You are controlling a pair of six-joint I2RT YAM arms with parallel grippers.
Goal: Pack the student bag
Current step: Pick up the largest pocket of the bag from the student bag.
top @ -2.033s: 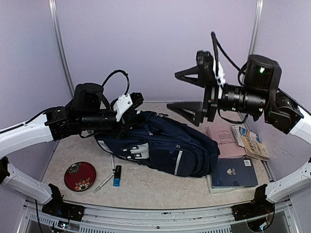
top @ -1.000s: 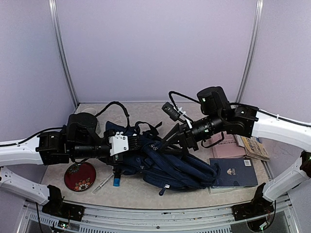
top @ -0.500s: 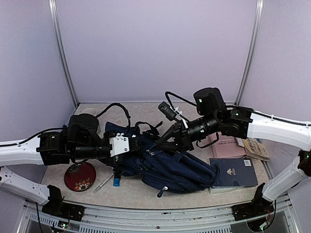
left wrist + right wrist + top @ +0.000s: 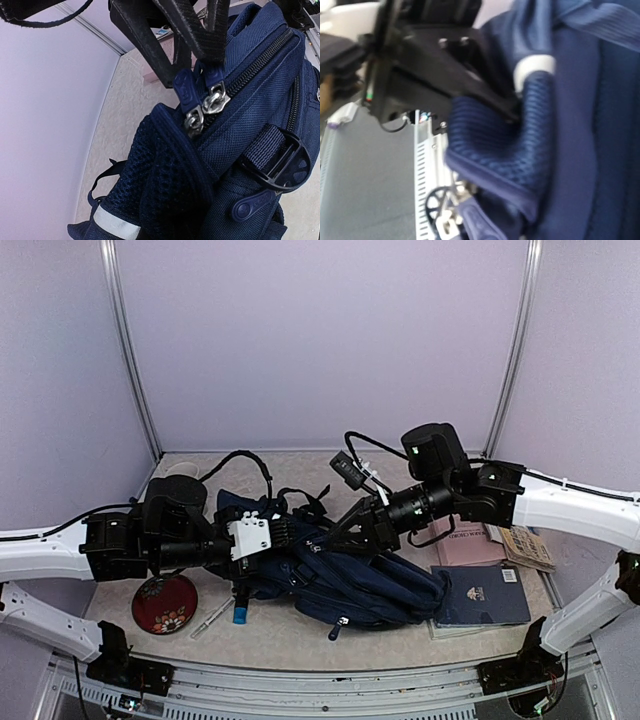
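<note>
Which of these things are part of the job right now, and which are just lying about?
In the job: bag; left gripper, clamped on it; right gripper, at its zip pulls.
Lying about, untouched: pink book, blue book, leaflet, red dish, pen, marker.

Left gripper [image 4: 285,535] tips hidden in the student bag [image 4: 380,590] — right wrist view blurred.

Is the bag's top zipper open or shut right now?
Shut, where visible: in the left wrist view both zipper pulls of the student bag sit together, teeth meshed behind them. Far end unseen.
</note>
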